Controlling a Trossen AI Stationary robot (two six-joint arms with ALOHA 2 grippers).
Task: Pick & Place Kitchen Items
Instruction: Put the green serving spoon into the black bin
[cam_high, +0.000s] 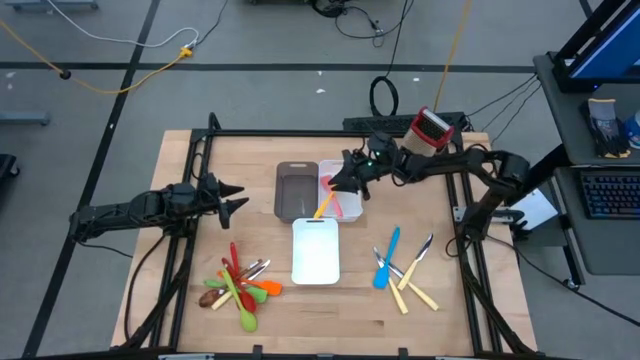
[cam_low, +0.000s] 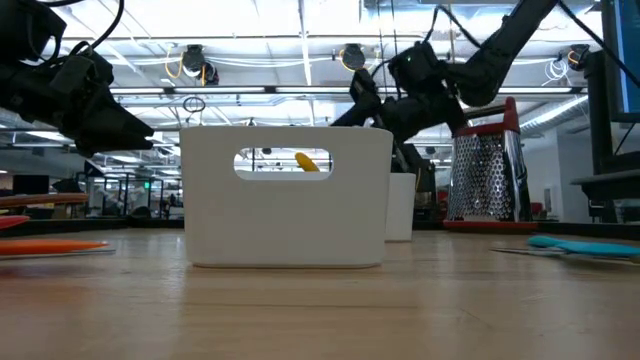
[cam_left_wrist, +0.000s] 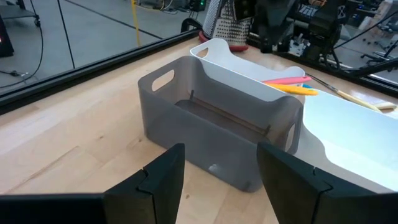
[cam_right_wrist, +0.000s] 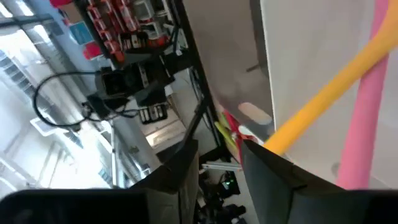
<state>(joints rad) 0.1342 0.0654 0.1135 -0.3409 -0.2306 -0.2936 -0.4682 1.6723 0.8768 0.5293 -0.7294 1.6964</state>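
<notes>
Count, high view:
- Trays: 3. One dark-brown tray (cam_high: 293, 190), one white tray (cam_high: 352, 170) beside it, one white tray (cam_high: 316, 250) nearer the table's front.
- Box grater (cam_high: 432, 128): 1.
- Utensils in the far white tray: 2, one yellow (cam_high: 324, 205), one pink (cam_high: 336, 190).
- Left pile of utensils (cam_high: 238, 285): overlapping, exact number unclear.
- Right group of utensils (cam_high: 402, 268): overlapping, number unclear.

My fingers (cam_left_wrist: 286, 180): black | tray (cam_high: 296, 190): grey-brown | bin (cam_high: 316, 250): white | utensils in the far bin: yellow spatula (cam_left_wrist: 295, 89), pink spoon (cam_left_wrist: 285, 80) | grater (cam_high: 431, 128): red and metal
</notes>
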